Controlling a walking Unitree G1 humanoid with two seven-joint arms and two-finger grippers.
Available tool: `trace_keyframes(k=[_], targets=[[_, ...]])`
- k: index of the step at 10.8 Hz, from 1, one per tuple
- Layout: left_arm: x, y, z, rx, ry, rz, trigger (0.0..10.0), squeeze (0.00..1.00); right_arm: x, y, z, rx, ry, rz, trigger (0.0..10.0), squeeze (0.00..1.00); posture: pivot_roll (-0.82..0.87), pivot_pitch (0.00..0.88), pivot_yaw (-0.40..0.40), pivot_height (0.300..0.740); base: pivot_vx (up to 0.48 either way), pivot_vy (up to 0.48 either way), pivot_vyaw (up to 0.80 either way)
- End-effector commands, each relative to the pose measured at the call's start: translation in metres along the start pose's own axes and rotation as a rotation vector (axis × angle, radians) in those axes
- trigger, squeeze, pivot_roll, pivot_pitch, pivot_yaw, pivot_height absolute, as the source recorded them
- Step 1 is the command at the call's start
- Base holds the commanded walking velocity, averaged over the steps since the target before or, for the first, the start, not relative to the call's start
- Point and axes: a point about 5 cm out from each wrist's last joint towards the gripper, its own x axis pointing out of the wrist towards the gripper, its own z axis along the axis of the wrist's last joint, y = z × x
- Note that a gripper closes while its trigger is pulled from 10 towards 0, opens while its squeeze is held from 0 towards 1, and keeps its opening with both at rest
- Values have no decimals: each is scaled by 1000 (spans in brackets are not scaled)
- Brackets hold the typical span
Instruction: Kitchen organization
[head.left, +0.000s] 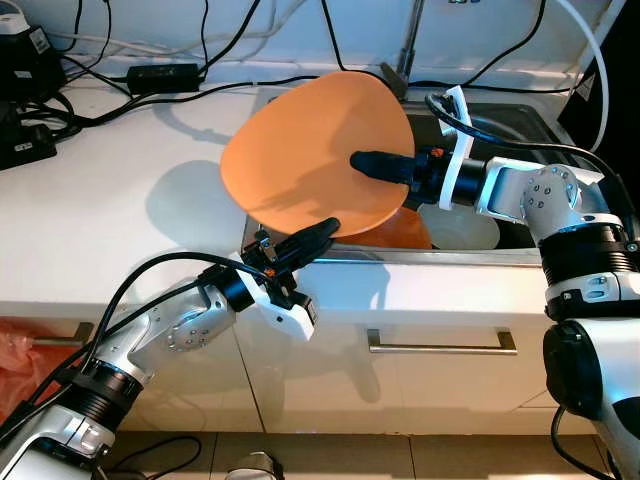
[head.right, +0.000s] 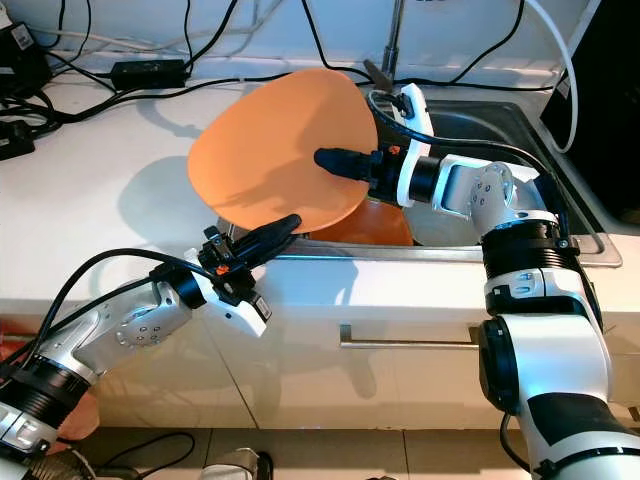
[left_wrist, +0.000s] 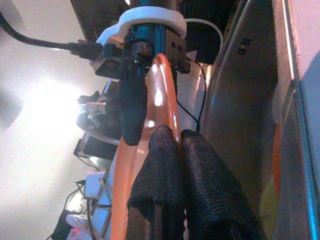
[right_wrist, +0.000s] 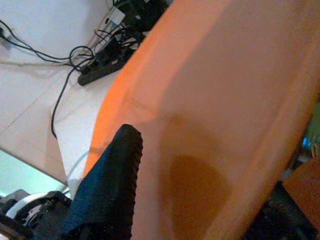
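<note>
Two pincers clench one orange plate (head.left: 310, 160): the right pincer (head.left: 365, 163) at its right edge, the left pincer (head.left: 325, 229) at its lower rim. More dishes wait beyond, inside the sink (head.left: 520, 120); stowing remains.

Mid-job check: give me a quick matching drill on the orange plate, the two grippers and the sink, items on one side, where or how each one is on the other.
1. orange plate
2. left gripper
3. right gripper
4. sink

A. set in the white counter, dishes inside
B. pinching the plate's lower edge
C. held tilted above the counter edge
D. finger lying across the plate's face

Pairs: 1-C, 2-B, 3-D, 4-A
</note>
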Motion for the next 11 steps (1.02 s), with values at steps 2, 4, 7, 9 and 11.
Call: trace_keyframes(k=[2,4,7,9,11], targets=[[6,12,9,13,-56,90,0,0,1,-7,-8,90,20,-68,0,0,194,70,-34,740,0,0,0],[5,12,9,15,-55,90,0,0,0,-11,-13,125,34,-92,0,0,193,70,-36,740,0,0,0],[5,11,9,12,-51,93,0,0,-1,-13,-16,144,38,-101,0,0,191,71,-36,740,0,0,0],[5,12,9,21,-44,108,2627,0,-1,-13,-16,144,32,-104,0,0,192,70,-35,740,0,0,0],[4,12,9,-1,-45,116,10000,1000,-2,-13,-18,140,34,-106,0,0,191,73,-31,740,0,0,0]])
